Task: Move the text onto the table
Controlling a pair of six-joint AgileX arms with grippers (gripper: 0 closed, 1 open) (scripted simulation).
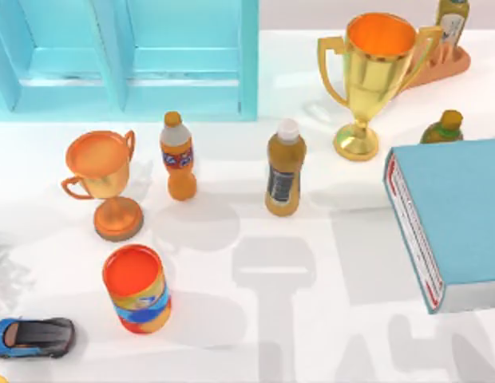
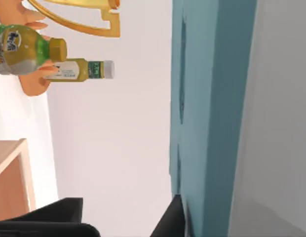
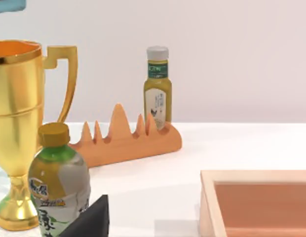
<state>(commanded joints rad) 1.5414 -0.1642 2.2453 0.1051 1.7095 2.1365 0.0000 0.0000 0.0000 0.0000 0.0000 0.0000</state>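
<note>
book: the text [image 1: 459, 215], big, blue, white page edges
place: right side of the table [image 1: 311, 319]

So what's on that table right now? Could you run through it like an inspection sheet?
Surface: white table with grey shadow patterns.
Job's thing: teal book at the right edge, spine and white page edges showing.
Clutter: large gold trophy, small orange trophy, two orange bottles, orange can, blue toy car, green bottle, bottle in an orange rack, wooden tray.
Grippers: a dark finger against the book's cover.
Cables: nothing seen.
Surroundings: turquoise shelf unit at the back.
</note>
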